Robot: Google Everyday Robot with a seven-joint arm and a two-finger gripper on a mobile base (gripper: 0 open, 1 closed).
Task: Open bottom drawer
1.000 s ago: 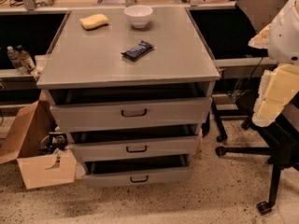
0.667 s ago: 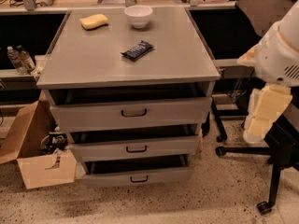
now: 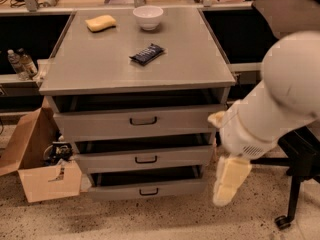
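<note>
Under the table (image 3: 100, 69), lowest of 3, the bottom drawer (image 3: 120, 190) sits slightly ajar, its handle (image 3: 149, 191) running left-right. The gripper (image 3: 229, 181) hangs just right of the drawer front, near handle height; it is open.

Lowest of 3, bottom drawer (image 3: 175, 188), gripper (image 3: 226, 186) to its right, box (image 3: 42, 176) to its left

The bulky white arm (image 3: 272, 109) slants down, its end effector (image 3: 226, 191) (cream-coloured) hanging low, pointing downward.
</note>
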